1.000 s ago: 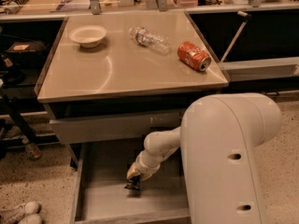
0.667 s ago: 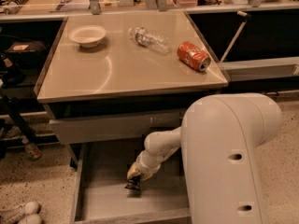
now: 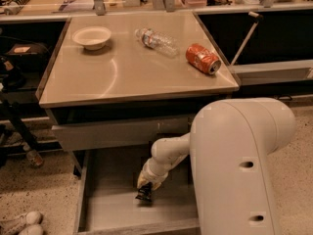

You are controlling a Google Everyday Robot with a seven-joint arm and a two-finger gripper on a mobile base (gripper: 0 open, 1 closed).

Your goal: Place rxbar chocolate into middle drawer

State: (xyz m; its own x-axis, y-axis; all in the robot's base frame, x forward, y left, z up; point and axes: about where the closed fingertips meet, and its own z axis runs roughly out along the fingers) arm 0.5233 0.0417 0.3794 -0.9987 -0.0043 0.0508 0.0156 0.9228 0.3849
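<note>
The middle drawer (image 3: pixel 110 204) is pulled open below the table, with a bare grey floor and tall side walls. My gripper (image 3: pixel 144 196) reaches down into it from the white arm (image 3: pixel 166 155) and hangs just above the drawer floor, near its middle. A small dark shape sits at the gripper's tip. This is the rxbar chocolate. No separate bar shows on the drawer floor or on the table.
On the tabletop (image 3: pixel 122 77) lie a white bowl (image 3: pixel 92 36), a clear plastic bottle on its side (image 3: pixel 156 40) and an orange can on its side (image 3: pixel 203 58). The closed upper drawer front (image 3: pixel 117 131) overhangs the open drawer. The robot's large white body (image 3: pixel 239 170) fills the lower right.
</note>
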